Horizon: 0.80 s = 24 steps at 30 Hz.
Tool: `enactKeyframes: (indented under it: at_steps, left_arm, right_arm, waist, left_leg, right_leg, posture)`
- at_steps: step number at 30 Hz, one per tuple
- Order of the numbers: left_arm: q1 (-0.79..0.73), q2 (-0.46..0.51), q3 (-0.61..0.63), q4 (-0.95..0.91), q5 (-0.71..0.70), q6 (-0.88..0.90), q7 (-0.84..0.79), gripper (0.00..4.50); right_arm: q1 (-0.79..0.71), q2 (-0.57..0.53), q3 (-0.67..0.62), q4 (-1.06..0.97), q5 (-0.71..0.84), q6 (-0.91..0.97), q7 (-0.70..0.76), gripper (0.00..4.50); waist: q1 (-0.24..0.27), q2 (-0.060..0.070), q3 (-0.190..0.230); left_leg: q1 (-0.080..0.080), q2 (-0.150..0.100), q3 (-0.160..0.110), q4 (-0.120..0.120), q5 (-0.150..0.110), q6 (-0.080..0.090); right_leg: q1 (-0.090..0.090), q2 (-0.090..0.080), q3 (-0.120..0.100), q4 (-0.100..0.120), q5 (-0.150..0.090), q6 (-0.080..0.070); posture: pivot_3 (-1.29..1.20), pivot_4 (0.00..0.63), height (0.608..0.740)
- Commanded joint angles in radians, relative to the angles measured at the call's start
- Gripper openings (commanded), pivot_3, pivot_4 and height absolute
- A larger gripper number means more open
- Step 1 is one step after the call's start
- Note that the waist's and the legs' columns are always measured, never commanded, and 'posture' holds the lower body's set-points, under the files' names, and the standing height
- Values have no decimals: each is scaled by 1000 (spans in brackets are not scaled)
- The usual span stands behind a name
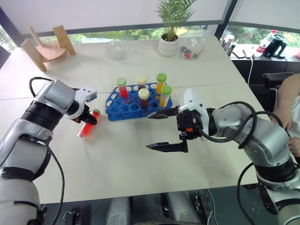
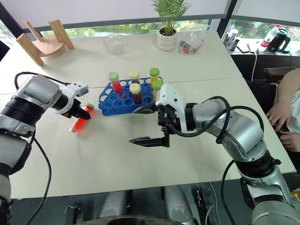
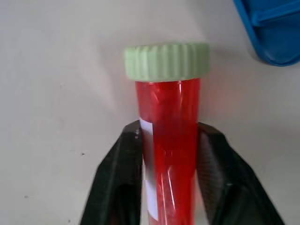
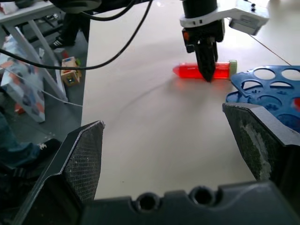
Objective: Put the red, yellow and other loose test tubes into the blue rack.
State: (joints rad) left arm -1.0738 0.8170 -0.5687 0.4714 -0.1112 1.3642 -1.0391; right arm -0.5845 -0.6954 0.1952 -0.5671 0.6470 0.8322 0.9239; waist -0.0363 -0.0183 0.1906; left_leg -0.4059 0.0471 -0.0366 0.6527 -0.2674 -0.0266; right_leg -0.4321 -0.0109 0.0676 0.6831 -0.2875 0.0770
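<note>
A red test tube (image 1: 86, 127) with a green cap lies flat on the table, just left of the blue rack (image 1: 119, 108). My left gripper (image 1: 89, 120) points steeply down and is shut on it; the black fingers (image 3: 117, 178) clamp the tube's body (image 3: 168, 140) below the cap. In the rack stand several capped tubes: a red one (image 1: 122, 87), two dark brown ones (image 1: 144, 99), an orange one (image 1: 161, 83) and a yellow one (image 1: 165, 96). My right gripper (image 1: 149, 131) hovers open in front of the rack, its fingers wide apart with nothing between them.
At the table's far side are a wooden stand (image 1: 47, 47), a glass bowl (image 1: 118, 48), a potted plant (image 1: 169, 40) and a clear plastic bag (image 1: 192, 46). A person's arm (image 1: 288, 110) shows at the right edge.
</note>
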Motion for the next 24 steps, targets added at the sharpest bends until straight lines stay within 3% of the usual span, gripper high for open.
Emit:
enactKeyframes:
  at_steps: [1,5,8,10,12,14,18,24]
  left_arm:
    - [-1,-8,-2,9,7,-29,5,852]
    - [32,45,128,-28,-7,-158,27,852]
    - [126,77,348,-89,-64,-434,57,852]
    - [190,89,506,-141,-166,-551,-18,852]
    - [239,26,785,-254,-399,-430,-30,852]
    - [310,-108,926,-398,-511,-462,60,852]
    - [448,-388,839,-568,-440,-726,206,852]
    - [527,-476,738,-521,-312,-957,283,852]
  right_arm:
    - [35,-36,2,-36,-17,-30,26,4500]
    - [92,-80,-41,-44,-19,-36,22,4500]
    - [134,-110,-84,-49,-21,-31,2,4500]
    - [164,-132,-121,-54,-7,-24,-1,4500]
    - [156,-114,-158,-52,33,23,-43,4500]
    - [115,-91,-186,-20,71,58,-65,4500]
    - [19,-97,-171,84,71,74,-33,4500]
    - [-27,-145,-137,150,43,65,29,4500]
  waist:
    - [3,0,0]
    - [4,0,0]
    - [4,0,0]
    - [6,-1,0]
    - [9,-1,0]
    - [17,0,0]
    - [35,4,-2]
    - [30,0,0]
  left_leg:
    - [0,0,0,0,0,0]
    - [0,0,0,1,0,0]
    - [0,1,0,1,0,0]
    - [0,1,-1,1,1,-1]
    - [-1,1,0,1,1,-2]
    - [-2,1,0,2,1,-2]
    - [3,0,1,7,1,-1]
    - [2,0,2,11,0,-1]
  right_leg:
    - [0,0,0,0,0,0]
    - [0,0,0,0,0,0]
    - [0,0,0,1,0,0]
    - [0,0,-1,1,0,0]
    - [-1,-1,-1,0,0,0]
    - [-1,-1,-1,0,0,0]
    - [8,-3,-1,0,1,2]
    - [8,-1,1,-1,4,5]
  posture:
    - [0,150,740]
    - [0,150,740]
    - [0,150,740]
    - [0,150,740]
    - [0,150,740]
    - [0,150,740]
    - [0,150,740]
    - [0,150,740]
